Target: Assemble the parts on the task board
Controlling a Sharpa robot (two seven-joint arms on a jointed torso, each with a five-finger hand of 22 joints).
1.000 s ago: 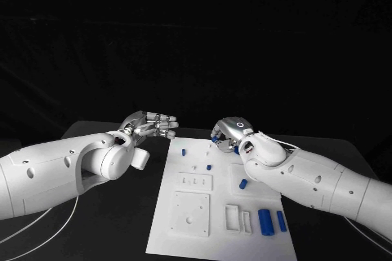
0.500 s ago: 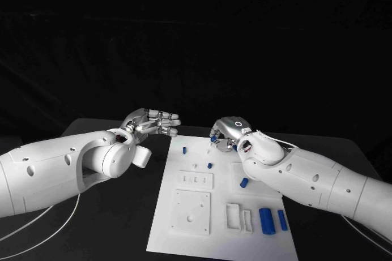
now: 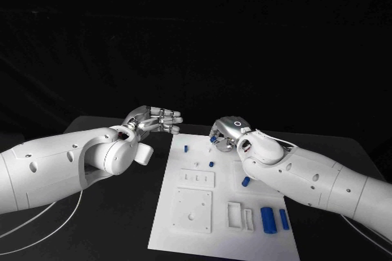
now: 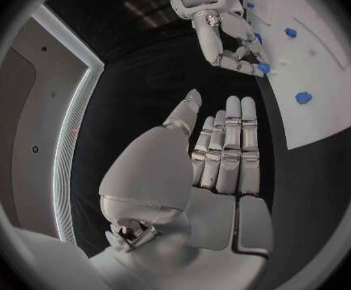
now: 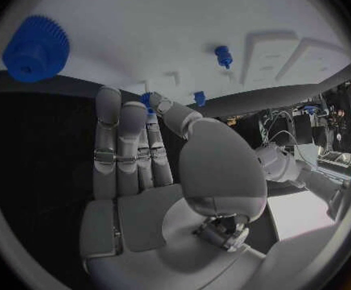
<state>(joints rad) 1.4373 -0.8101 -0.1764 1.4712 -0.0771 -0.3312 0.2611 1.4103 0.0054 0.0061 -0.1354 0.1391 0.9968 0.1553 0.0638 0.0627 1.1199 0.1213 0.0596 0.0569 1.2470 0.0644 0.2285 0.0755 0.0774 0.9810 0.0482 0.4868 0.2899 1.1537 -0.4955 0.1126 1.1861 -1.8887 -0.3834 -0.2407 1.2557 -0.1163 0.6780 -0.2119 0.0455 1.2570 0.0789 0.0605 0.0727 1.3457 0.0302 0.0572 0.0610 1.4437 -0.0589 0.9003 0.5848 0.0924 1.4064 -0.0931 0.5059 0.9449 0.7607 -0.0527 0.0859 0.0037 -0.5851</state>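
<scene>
**Right hand pinches small blue part at far end of board**

We see the black table (image 3: 106, 227) carrying the long white rectangular task board (image 3: 219, 238), which runs from near edge toward far edge. Left silver hand (image 3: 153, 121) hovers over the table just beside the board's far-left corner, fingers straight and pressed together, holding nothing. Right silver hand (image 3: 228, 132) sits over the board's far-right area, pinching a small blue part (image 5: 147, 100) between thumb and fingertip. Two blue cylinders (image 3: 273, 219) lie near the board's near-right corner. A blue toothed gear (image 5: 35, 47) lies on the board by the right hand. Small blue pegs (image 3: 185, 148) stand near the far end.
</scene>
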